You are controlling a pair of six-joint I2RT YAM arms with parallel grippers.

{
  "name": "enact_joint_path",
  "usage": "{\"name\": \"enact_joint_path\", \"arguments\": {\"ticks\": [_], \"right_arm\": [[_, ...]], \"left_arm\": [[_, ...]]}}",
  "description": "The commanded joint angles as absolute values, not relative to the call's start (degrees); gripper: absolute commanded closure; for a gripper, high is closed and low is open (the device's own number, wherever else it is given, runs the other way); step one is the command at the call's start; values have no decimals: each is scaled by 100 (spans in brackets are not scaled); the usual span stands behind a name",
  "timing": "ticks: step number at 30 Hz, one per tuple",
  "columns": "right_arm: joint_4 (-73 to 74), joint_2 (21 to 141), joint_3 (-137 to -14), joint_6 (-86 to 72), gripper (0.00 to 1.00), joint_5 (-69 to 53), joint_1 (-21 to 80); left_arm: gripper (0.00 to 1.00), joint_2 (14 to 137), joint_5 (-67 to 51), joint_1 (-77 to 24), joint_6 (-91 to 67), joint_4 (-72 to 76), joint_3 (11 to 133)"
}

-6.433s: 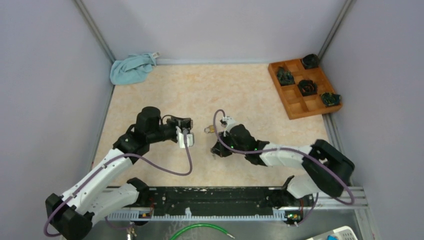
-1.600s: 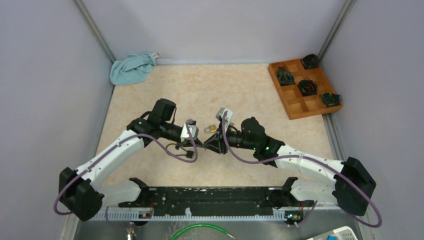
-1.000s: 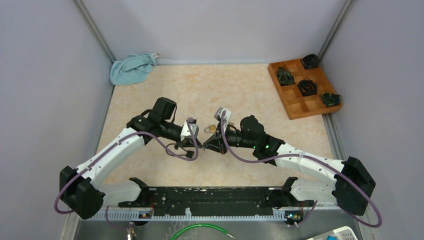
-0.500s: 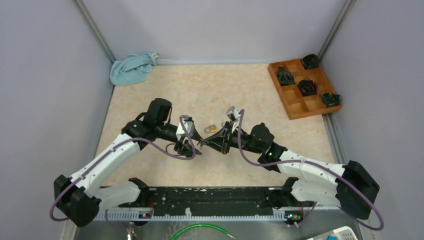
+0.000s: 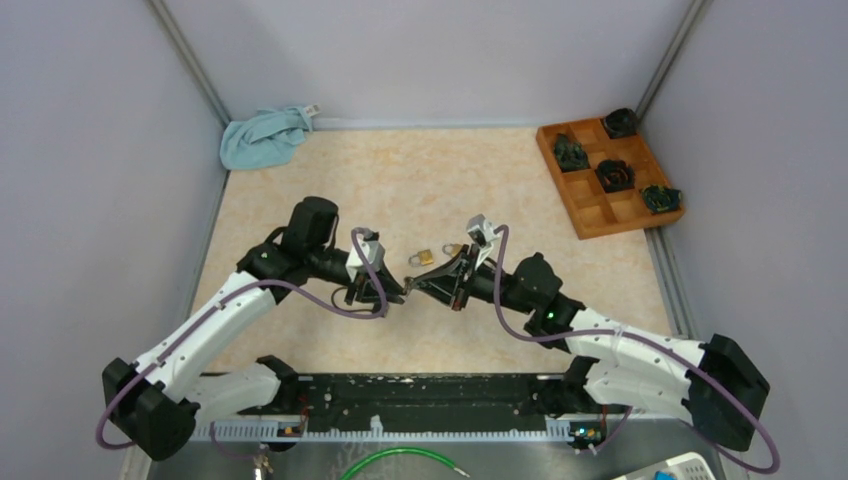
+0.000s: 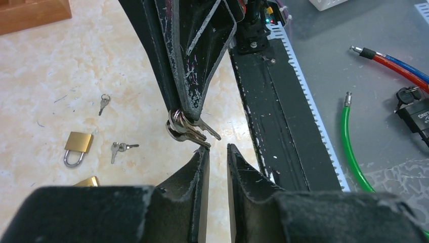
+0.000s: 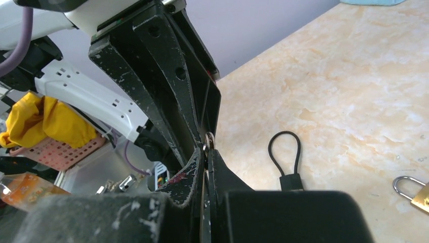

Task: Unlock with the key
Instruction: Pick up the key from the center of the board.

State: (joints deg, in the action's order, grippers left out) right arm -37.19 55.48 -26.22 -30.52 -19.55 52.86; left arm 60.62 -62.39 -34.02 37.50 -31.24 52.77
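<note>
A bunch of silver keys (image 6: 188,130) on a ring (image 7: 208,138) hangs from my right gripper (image 6: 184,115), which is shut on it above the table. My left gripper (image 6: 217,150) faces it tip to tip, its jaws a narrow gap apart with nothing between them; one left fingertip (image 6: 204,153) nearly touches a key blade. From above, the two grippers, left (image 5: 396,291) and right (image 5: 412,284), meet mid-table. A brass padlock (image 5: 425,257) lies on the table just beyond them and shows in both wrist views (image 6: 78,147) (image 7: 412,194).
Two small loose keys (image 6: 121,147) (image 6: 103,103) lie near the padlock. A black cord loop (image 7: 285,156) rests on the table. A blue cloth (image 5: 264,135) sits back left, a wooden tray (image 5: 598,222) with dark items back right. A black rail (image 5: 420,398) runs along the near edge.
My left gripper has let go of the keys, narrowed and moved sideways. The right arm has risen, still holding the key bunch.
</note>
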Motion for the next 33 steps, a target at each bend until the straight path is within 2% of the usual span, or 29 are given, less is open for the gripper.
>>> {"name": "enact_joint_path", "arguments": {"ticks": [1,6,10,17,23,27,31,33], "right_arm": [[-3628,5372,-2771,-2816,100,-2025,5326],[-3451,5326,-2850,-2703,100,-2078,5326],[-3475,5337,-2849,-2715,100,-2126,5326],[-3533,5388,-2878,-2743,100,-2287,5326],[-3314,5307,-2939,-2605,100,-2278,5335],[-3290,5300,-2969,-2576,100,-2274,5353],[-3272,5292,-2990,-2559,100,-2281,5377],[-3236,5269,-2994,-2536,100,-2270,5382]], "left_arm": [[76,6046,-6519,-3406,3703,-3147,5285],[72,6110,-6719,-3410,3563,-3146,5357],[64,6145,-6775,-3410,3458,-3133,5353],[66,6155,-6490,-3410,3194,-2831,5309],[66,6176,-6699,-3401,2970,-2823,5320],[74,6218,-6688,-3402,2745,-2702,5290],[96,6225,-6425,-3401,2549,-2506,5265],[100,6240,-6298,-3401,2555,-2517,5281]]}}
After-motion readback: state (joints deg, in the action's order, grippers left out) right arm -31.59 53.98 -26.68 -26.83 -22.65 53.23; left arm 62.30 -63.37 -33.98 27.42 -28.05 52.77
